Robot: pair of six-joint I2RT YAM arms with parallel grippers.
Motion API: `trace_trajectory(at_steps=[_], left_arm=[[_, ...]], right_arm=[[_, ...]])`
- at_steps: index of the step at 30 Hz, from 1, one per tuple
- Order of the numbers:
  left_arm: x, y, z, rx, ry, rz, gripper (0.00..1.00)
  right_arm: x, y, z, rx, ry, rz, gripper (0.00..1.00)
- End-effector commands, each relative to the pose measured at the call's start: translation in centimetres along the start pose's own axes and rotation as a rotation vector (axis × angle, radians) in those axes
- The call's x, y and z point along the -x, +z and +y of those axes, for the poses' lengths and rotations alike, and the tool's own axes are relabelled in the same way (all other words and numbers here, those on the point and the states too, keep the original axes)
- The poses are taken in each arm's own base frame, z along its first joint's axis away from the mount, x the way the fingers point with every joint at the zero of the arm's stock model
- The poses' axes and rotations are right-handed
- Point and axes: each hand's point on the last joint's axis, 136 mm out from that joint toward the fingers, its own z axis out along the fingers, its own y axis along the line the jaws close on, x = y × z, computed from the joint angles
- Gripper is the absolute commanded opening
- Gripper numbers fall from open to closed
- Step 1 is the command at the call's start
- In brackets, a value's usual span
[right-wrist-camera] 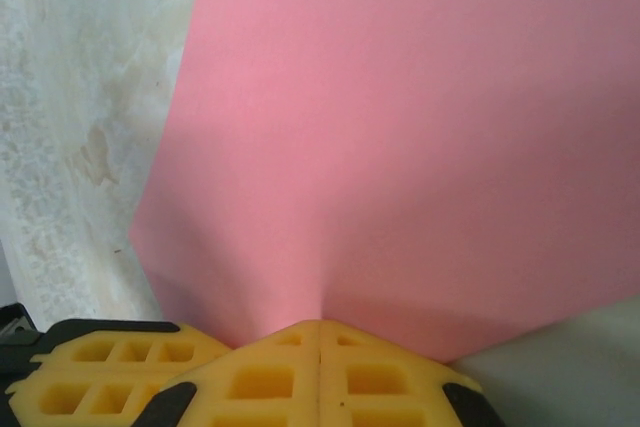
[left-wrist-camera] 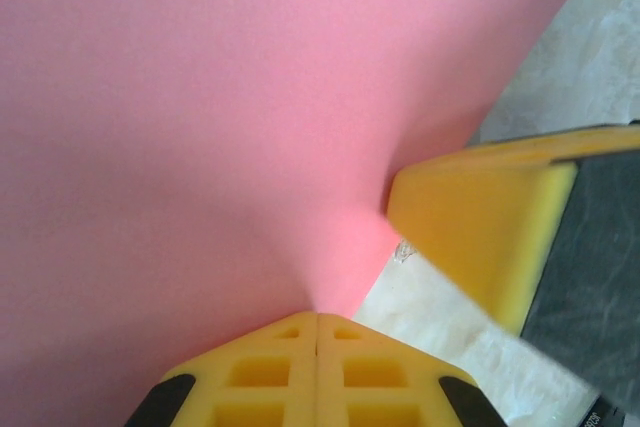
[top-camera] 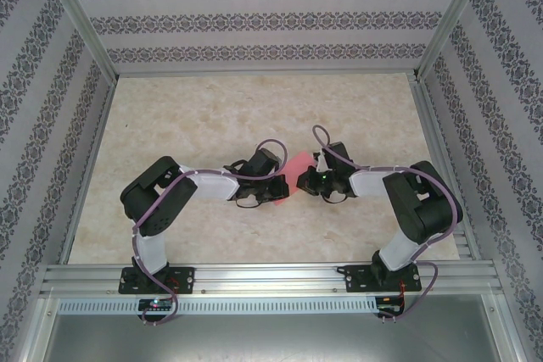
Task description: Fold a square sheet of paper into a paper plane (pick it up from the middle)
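It was a robotics lab cell: an aluminium-profile frame (top-camera: 83, 23) boxed a marble-patterned tabletop (top-camera: 221, 116), wallpaper panels (top-camera: 254, 19) formed walls, and the left arm (top-camera: 161, 201) and right arm (top-camera: 416, 209) were bolted to a front rail (top-camera: 271, 275).

The light is bright, soft and even, falling from above. The pale worktop (top-camera: 212, 116) looks slightly washed out, with only faint shadows under the arms (top-camera: 204, 182). The enclosure's posts (top-camera: 81, 19) lean outward toward the corners. Up close, the pink square sheet of paper (left-wrist-camera: 200, 147) glows paler beside the yellow fingers (left-wrist-camera: 270, 377), whose edges are soft. In the right wrist view a dim shade lies over the paper near the fingers.
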Motion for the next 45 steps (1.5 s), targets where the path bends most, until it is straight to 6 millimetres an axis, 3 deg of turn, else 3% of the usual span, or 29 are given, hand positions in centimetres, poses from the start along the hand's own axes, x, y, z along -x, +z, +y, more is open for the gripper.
trace_trajectory(at_steps=[1, 17, 24, 27, 31, 35, 39, 45], left_arm=[[-4.8, 0.1, 7.3, 0.231, -0.102, 0.139, 0.00], [-5.5, -0.1, 8.0, 0.247, -0.113, 0.156, 0.00], [-5.3, -0.2, 7.6, 0.237, -0.105, 0.151, 0.00], [-5.0, -0.1, 7.3, 0.230, -0.096, 0.149, 0.00], [-4.5, 0.1, 6.7, 0.211, -0.078, 0.136, 0.00], [-4.1, 0.2, 6.1, 0.189, -0.066, 0.125, 0.00], [-3.7, 0.1, 5.3, 0.165, -0.054, 0.113, 0.00], [-2.5, -0.2, 3.6, 0.125, -0.005, 0.084, 0.00]], right_arm=[[2.5, -0.5, -3.3, -0.100, 0.021, -0.070, 0.00], [8.8, -3.2, -8.8, -0.163, 0.188, -0.221, 0.00], [10.8, -4.8, -8.2, -0.167, 0.186, -0.290, 0.00], [11.5, -6.1, -6.5, -0.116, 0.138, -0.346, 0.00], [10.1, -7.1, -2.6, 0.057, 0.057, -0.364, 0.00], [6.6, -5.6, -0.6, 0.081, 0.017, -0.254, 0.00], [3.9, -3.1, 0.1, 0.072, 0.008, -0.151, 0.00], [2.9, -0.6, -0.4, 0.046, 0.022, -0.082, 0.00]])
